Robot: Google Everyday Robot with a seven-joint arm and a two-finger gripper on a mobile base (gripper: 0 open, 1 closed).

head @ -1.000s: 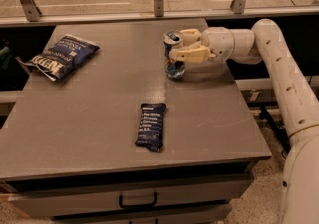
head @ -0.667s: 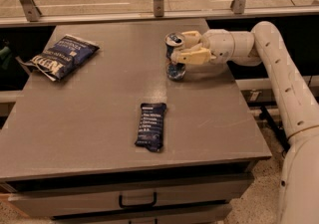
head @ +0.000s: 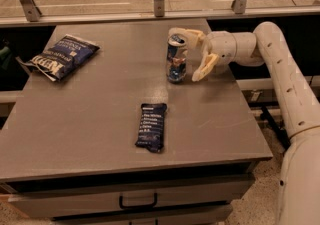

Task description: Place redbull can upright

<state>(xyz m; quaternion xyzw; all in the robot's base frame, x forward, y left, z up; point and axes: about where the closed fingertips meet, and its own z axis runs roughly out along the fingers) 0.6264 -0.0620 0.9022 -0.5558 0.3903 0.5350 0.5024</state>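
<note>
And there it stands: the slim silver-and-blue redbull can [head: 176, 60] is upright on its base on the grey tabletop [head: 95, 119], towards the far right side, shiny rim up top, with the cream-coloured two-finger hand [head: 189, 55] right beside it on its right. The hand is spread wide now, gripping nothing: one finger arches past the can's top rim, whether it touches there I cannot tell, and the other hangs down and away to the right with a clear gap to the can's side. That looks like a release, the can left on its own base so the hand can pull clear without knocking it. Compare a second ago: the fingers were wrapped across the can's middle, clamped on it in much the same spot; since then they have swung apart and the can has barely shifted. The white jointed arm [head: 280, 74] reaches in from the right edge, as it did before. The flat dark-blue snack bar wrapper [head: 151, 126] lies well apart near the front, the larger blue chip bag [head: 62, 58] sits at the far left, and neither has moved. By my reading the placing is as good as done; only a clean retreat is left
</note>
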